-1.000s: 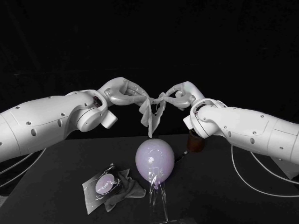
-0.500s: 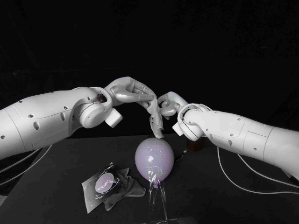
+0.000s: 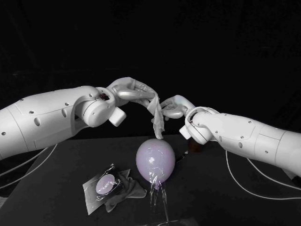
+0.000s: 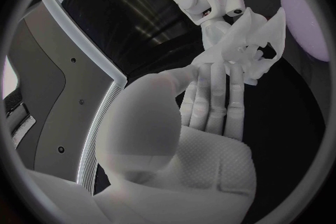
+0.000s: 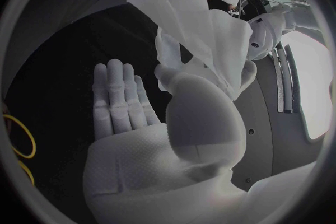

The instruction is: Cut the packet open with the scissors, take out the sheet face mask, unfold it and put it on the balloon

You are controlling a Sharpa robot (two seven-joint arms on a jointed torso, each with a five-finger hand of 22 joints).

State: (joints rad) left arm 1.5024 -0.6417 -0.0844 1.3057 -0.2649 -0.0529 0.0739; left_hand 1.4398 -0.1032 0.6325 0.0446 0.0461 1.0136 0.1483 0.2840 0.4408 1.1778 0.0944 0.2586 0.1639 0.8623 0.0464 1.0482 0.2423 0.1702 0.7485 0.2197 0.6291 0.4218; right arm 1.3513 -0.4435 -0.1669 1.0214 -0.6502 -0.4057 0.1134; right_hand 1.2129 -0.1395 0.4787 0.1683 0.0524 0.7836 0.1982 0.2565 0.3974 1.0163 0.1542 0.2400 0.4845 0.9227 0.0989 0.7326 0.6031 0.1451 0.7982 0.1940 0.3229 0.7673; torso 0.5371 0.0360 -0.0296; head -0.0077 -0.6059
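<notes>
The pale sheet face mask [image 3: 155, 120] hangs crumpled in the air, its lower tip just above the lilac balloon [image 3: 156, 160], which stands at the table's middle. My left hand [image 3: 133, 92] holds the mask's top at its fingertips; the mask [image 4: 265, 45] bunches beyond those straight fingers. My right hand [image 3: 173, 107] is close beside the mask on its right. Its fingers [image 5: 119, 101] lie flat and apart from the thumb, and the mask [image 5: 192, 28] drapes against the thumb. The cut packet [image 3: 107, 185] lies on the table, left of the balloon.
A dark crumpled cloth [image 3: 129, 190] lies under the packet's edge. Clear film [image 3: 159, 200] trails from the balloon's base toward the front. A brown object [image 3: 196, 146] stands right of the balloon, under my right arm. Yellow loops [image 5: 21, 140] show beside my right hand.
The hands came together from a spread hold: my right hand moved left toward the left hand. The mask now hangs in one narrow bunch instead of being stretched between them.
</notes>
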